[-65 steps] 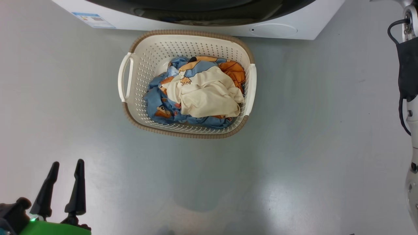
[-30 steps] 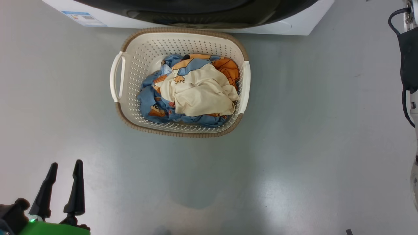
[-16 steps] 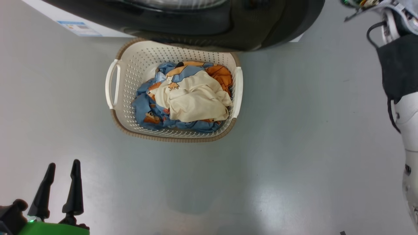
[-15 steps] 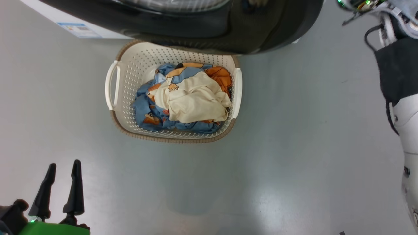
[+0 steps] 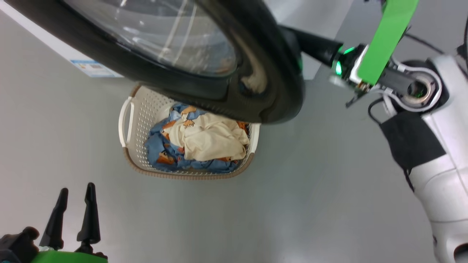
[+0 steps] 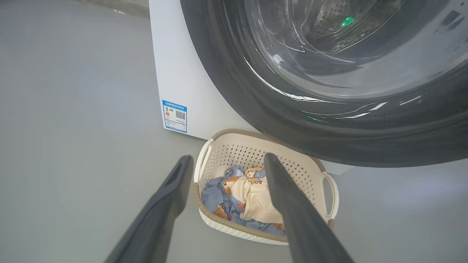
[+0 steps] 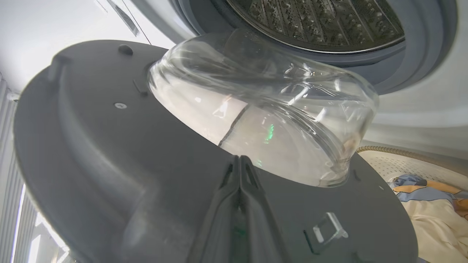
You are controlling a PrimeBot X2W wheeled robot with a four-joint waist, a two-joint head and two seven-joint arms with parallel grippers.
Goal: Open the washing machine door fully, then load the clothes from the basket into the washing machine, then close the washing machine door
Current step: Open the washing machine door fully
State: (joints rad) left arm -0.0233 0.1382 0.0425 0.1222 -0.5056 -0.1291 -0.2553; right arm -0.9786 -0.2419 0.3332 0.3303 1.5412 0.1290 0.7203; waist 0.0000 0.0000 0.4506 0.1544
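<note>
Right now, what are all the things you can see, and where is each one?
washing machine: one, white, behind the basket
washing machine door: one, black rim with clear glass, swung out above the basket
drum: one, steel, inside the machine
label: one, blue, low on the machine's white face
basket: one, cream with brown rim, on the floor
clothes: one heap, cream-white and blue with orange-brown figures, in the basket
floor: grey, all round
left gripper: one, dark fingers, open, apart from the basket
right gripper: one, dark fingers, shut, at the door's inner side
</note>
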